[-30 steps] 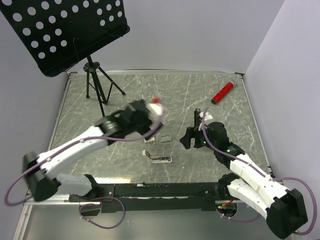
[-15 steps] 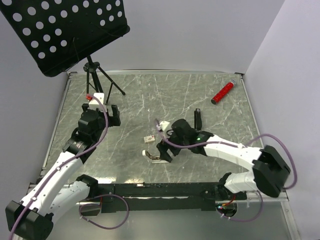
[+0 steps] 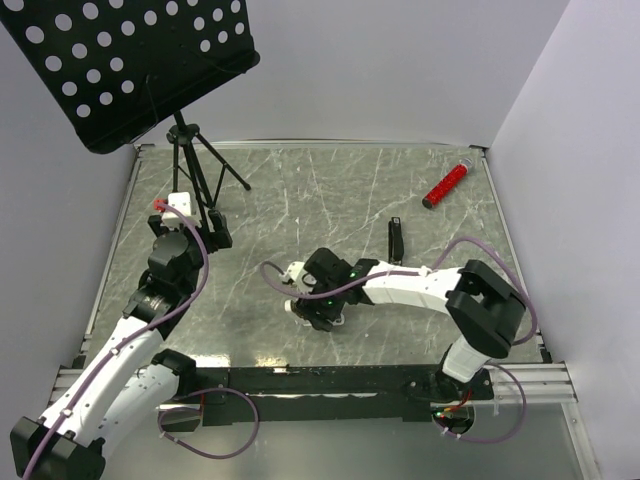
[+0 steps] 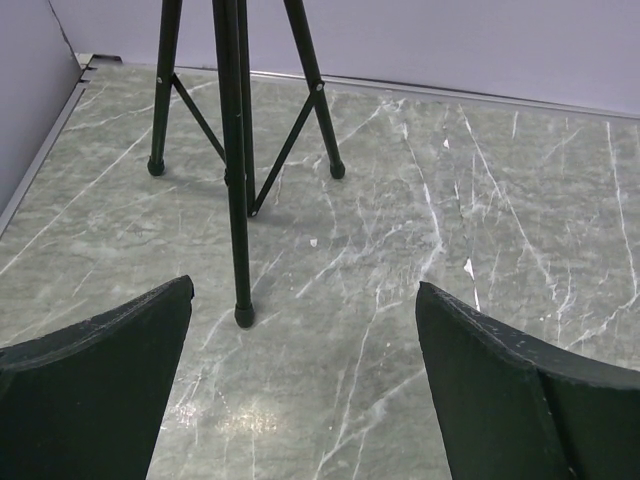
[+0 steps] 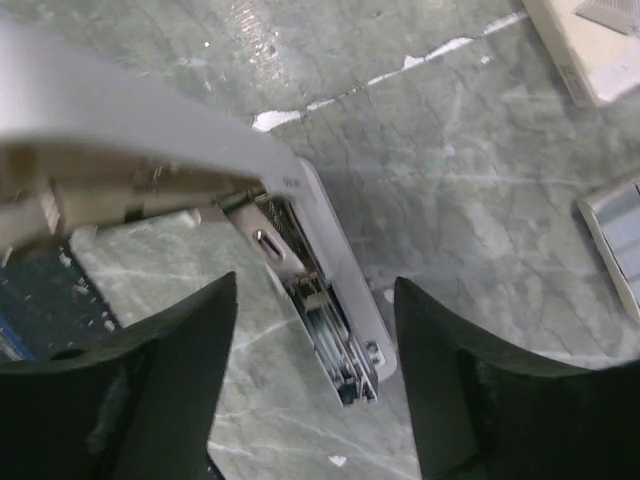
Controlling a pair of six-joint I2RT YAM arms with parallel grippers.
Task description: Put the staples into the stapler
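Black tripod legs (image 4: 240, 180) are seen ahead of the left gripper (image 4: 303, 290), whose fingers are spread wide above the marble table (image 4: 450, 200). At table centre, the opened white stapler (image 5: 335, 250), metal rail exposed, is straddled by the right gripper (image 5: 312, 330), fingers held apart. The staples box (image 5: 585, 45) and grey tray (image 5: 615, 235) are laid just behind it.

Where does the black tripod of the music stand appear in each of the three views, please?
Top external: upper left of the table, the tripod standing under the perforated desk.
Left wrist: upper left, the tripod straight ahead of the open left gripper.
Right wrist: not in it.
Shared landmark: the grey-green marbled table top, seen in all three.
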